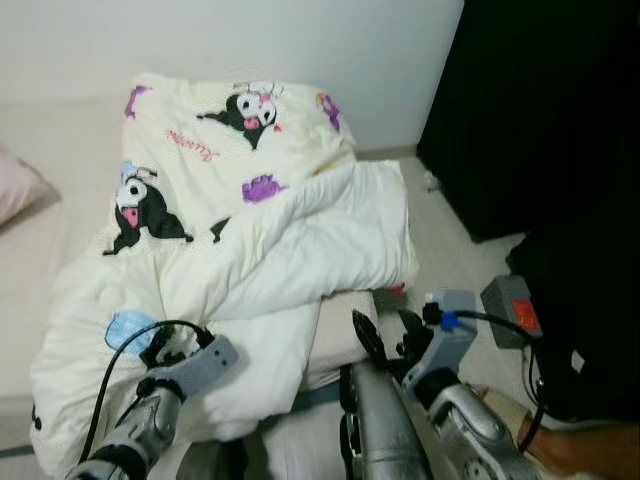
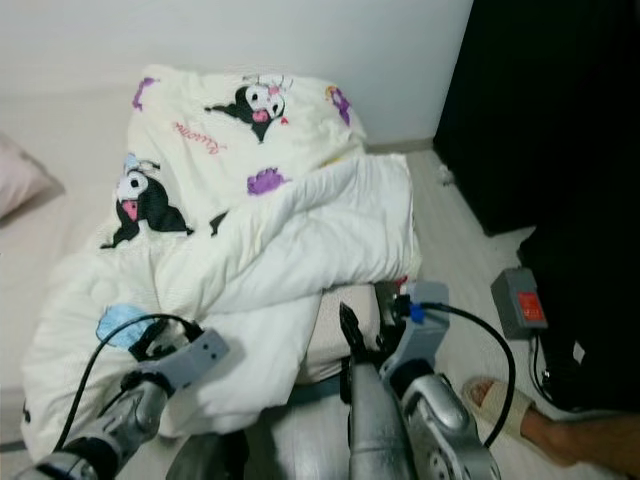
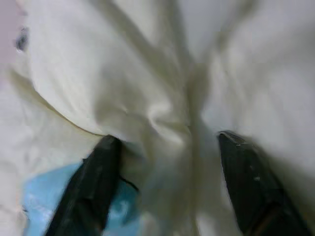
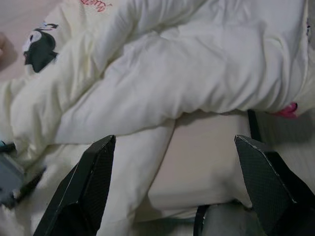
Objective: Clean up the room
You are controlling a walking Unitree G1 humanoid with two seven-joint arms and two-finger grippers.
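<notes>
The right gripper (image 4: 174,184) is seen with fingers (image 4: 86,189) spread wide apart. Beyond and between the jaws, a crumpled cream comforter (image 4: 182,73) (cartoon-printed at its far part) is draped over a beige mattress (image 4: 206,162).

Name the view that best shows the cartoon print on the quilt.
The left eye view: the quilt lies spread with several cartoon figures visible. The right eye view matches. The right wrist view catches one figure; the left wrist view shows blurred folds.
</notes>
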